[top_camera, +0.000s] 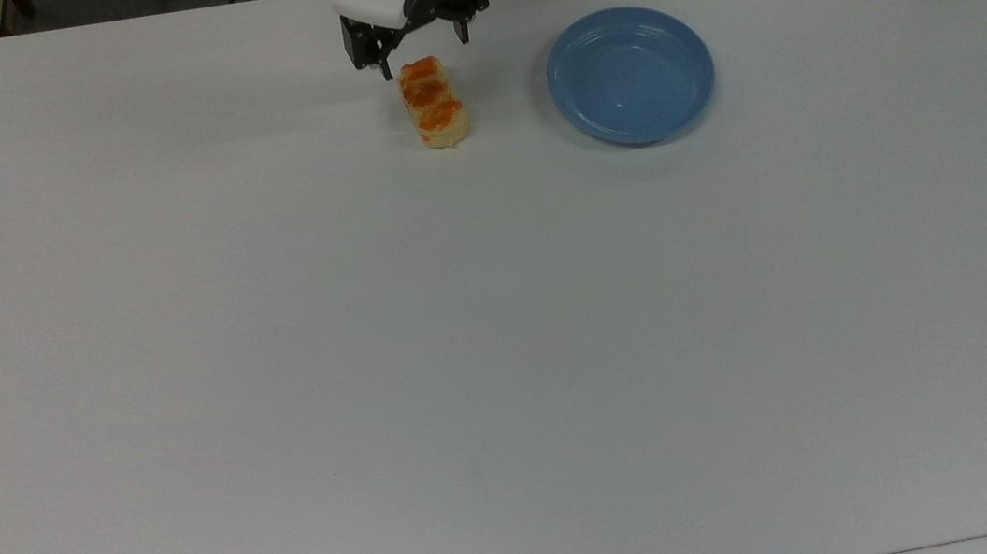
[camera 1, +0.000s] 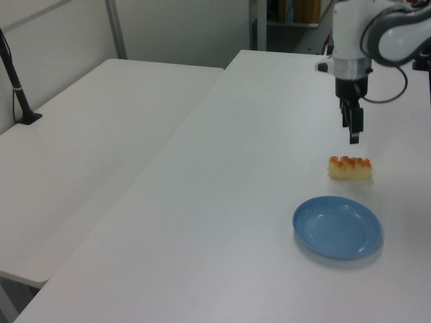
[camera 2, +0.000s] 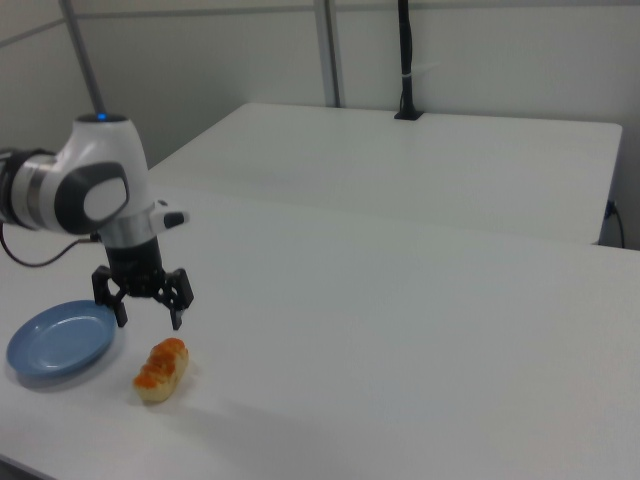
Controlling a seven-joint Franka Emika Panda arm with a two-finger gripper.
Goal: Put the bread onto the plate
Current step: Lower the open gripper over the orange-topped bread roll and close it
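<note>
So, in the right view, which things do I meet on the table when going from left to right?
The plate → the fingers of the open gripper, hanging above the table → the bread, lying below them and apart from the plate.

Table [top_camera: 504, 360]: white, smooth, matt laminate look; soft diffuse sheen, no grain.

Plate [top_camera: 631, 75], upper right of centre in the top view: light blue, glossy, plastic or glazed ware, cannot tell which; small highlight in the well, faint concentric ridges inside the rim.

Bread [top_camera: 433, 103], upper centre of the top view: pale yellow crumb, matt and slightly rough on the sides; orange-red patches on top look glazed, a little shiny.

Gripper [top_camera: 423, 52], top centre of the top view: fingers [camera 2: 177, 309] black, matt, hard plastic or metal look. Housing above it white, smooth, glossy plastic.

Arm [camera 2: 95, 190], left of the right view: white glossy shell, grey satin joint bands.
</note>
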